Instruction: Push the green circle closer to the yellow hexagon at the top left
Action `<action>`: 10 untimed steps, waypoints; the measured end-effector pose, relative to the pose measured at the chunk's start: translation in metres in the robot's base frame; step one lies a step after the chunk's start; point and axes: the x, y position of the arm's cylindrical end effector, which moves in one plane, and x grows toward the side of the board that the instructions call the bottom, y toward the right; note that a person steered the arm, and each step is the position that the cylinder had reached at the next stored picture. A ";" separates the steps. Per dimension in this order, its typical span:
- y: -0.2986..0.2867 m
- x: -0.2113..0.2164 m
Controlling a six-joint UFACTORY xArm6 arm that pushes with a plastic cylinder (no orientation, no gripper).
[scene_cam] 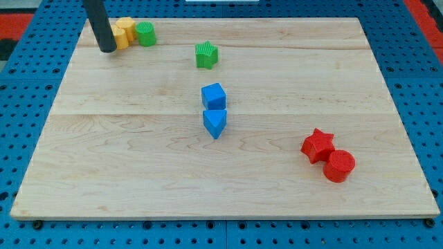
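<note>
A green star (205, 54) is seen at upper centre, well apart from the corner group and to its right. Below it, near the middle of the board, a blue cube (214, 95) is set just above a blue triangle (215, 122), the two touching. At lower right a red star (318, 145) and a red cylinder (339, 166) are found touching.

All blocks are carried on a pale wooden board (138, 159) (planks running left to right), which is laid on a blue perforated surface (408, 83).

The green circle (145, 33) is placed in the upper left of the frame, upright, ribbed on its side, and pressed against the right side of the yellow hexagon (125, 29). A further yellow block, its shape unclear, is partly hidden at the hexagon's left by the dark rod. My tip (107, 50) is held at that block's left, beyond the hexagon from the circle. No jaws are carried by the rod, so neither apart nor together applies.
</note>
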 end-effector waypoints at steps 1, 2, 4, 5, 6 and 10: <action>0.005 0.005; 0.005 0.005; 0.025 0.025; 0.060 0.045; 0.060 0.016; 0.059 -0.006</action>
